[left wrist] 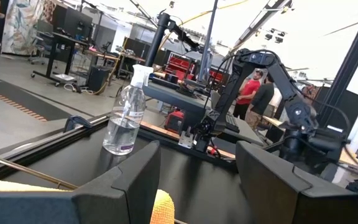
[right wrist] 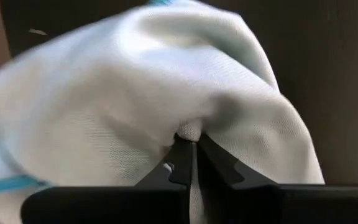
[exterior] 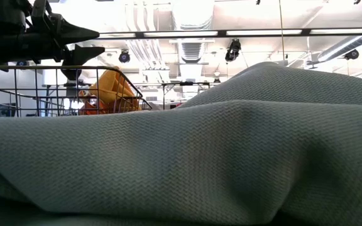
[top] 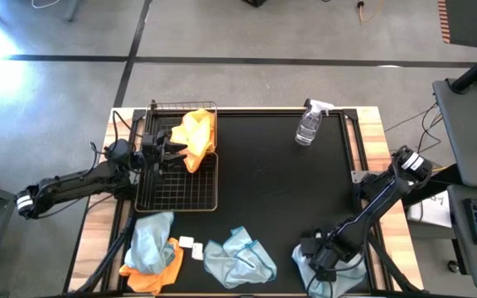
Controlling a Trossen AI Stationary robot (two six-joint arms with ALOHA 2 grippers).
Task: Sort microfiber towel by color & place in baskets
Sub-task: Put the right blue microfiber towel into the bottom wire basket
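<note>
A black wire basket (top: 176, 178) stands at the table's left and holds an orange-yellow towel (top: 197, 136) draped against its far right corner. My left gripper (top: 168, 149) hovers open above the basket, touching nothing. My right gripper (top: 317, 261) is at the near right, shut on a pale blue-grey towel (top: 325, 280). Another pale towel (top: 238, 258) lies at the near middle. A third pale one (top: 151, 240) lies on an orange towel (top: 151, 280) at the near left. My right gripper pinches a raised fold (right wrist: 188, 132) of the pale blue-grey towel between its two fingertips. The fingers come from above, slanting steeply down. The cloth puckers up into the fingertips (right wrist: 180, 155) and spreads out around them; in the high view its rest lies on the table.
A clear spray bottle (top: 309, 124) stands at the far right of the black mat. Two small white pieces (top: 190, 245) lie between the near-left and near-middle towels. In the low view a pale cloth (exterior: 231, 157) fills the foreground. People stand in the room beyond the table.
</note>
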